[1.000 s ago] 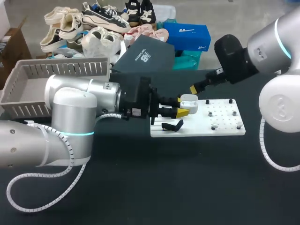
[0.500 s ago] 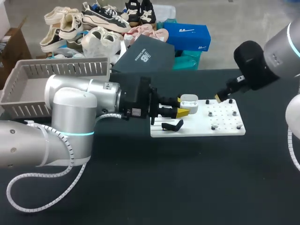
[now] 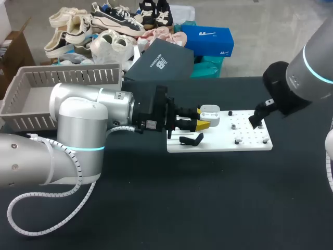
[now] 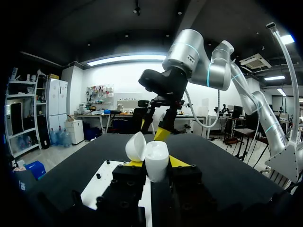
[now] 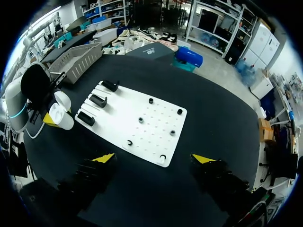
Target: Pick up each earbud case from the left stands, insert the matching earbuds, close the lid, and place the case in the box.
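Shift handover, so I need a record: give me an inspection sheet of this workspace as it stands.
surface: black table carrying a white board.
job's things: earbud case, lid open; three black stands, all empty; grey basket at the table's far left.
clutter: nothing seen.
end effectors: left end effector shut on the earbud case; right end effector open, above the white board.
cables: white coiled cable lying on the table by the left arm.
surroundings: nothing seen reaching over the table.

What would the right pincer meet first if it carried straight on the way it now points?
Most likely the flat white perforated board, near its end with the small black studs; the open right pincer points down at it, nothing visibly between.
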